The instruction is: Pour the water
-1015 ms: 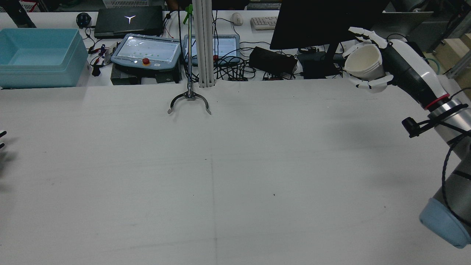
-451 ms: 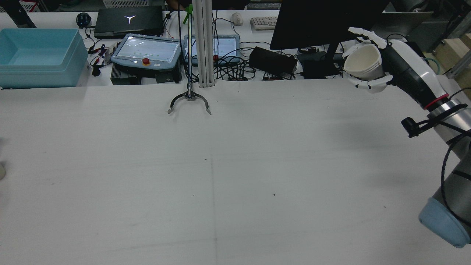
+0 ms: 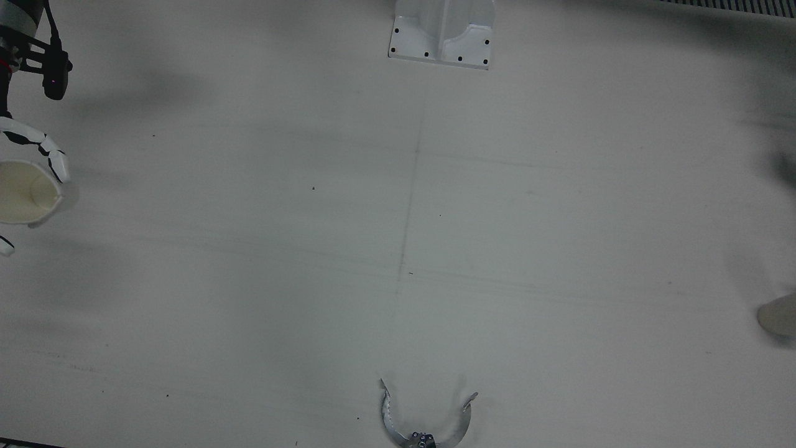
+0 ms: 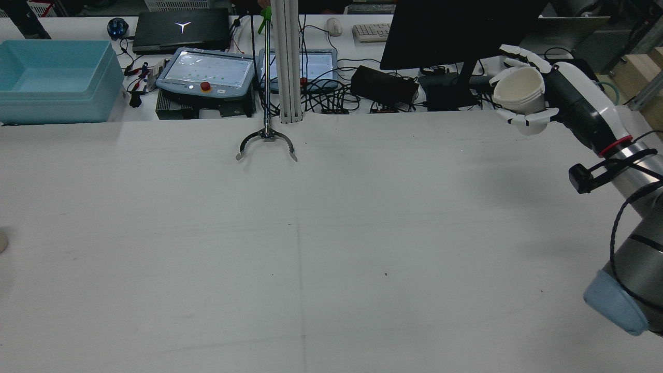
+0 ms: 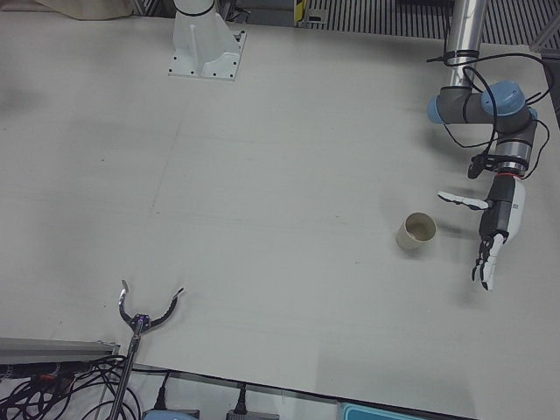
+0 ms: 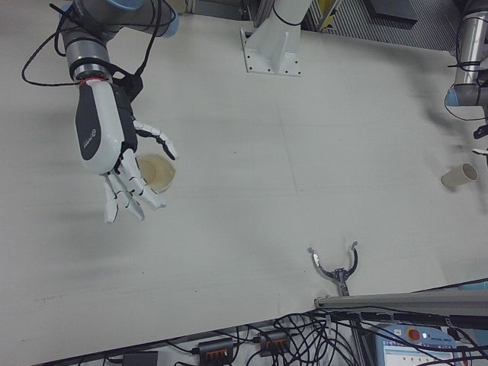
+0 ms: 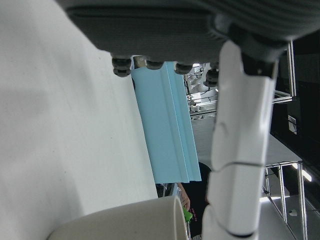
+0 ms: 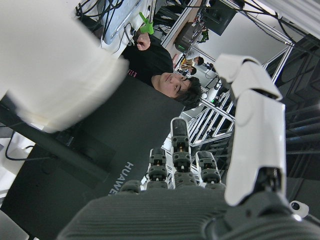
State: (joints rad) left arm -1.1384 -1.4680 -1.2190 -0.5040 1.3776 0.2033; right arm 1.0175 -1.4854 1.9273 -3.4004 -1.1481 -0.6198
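Paper cup [image 4: 519,89] in right robot hand [image 4: 525,88], contents hidden

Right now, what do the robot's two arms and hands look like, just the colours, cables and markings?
Both arms are silver-grey tubes with pale blue joint caps and loose black cables. The right hand has a white shell with a small grey logo, a black palm, white segmented fingers with dark joints, a red wrist ring and a small black camera. The left hand looks alike: white shell, red ring.
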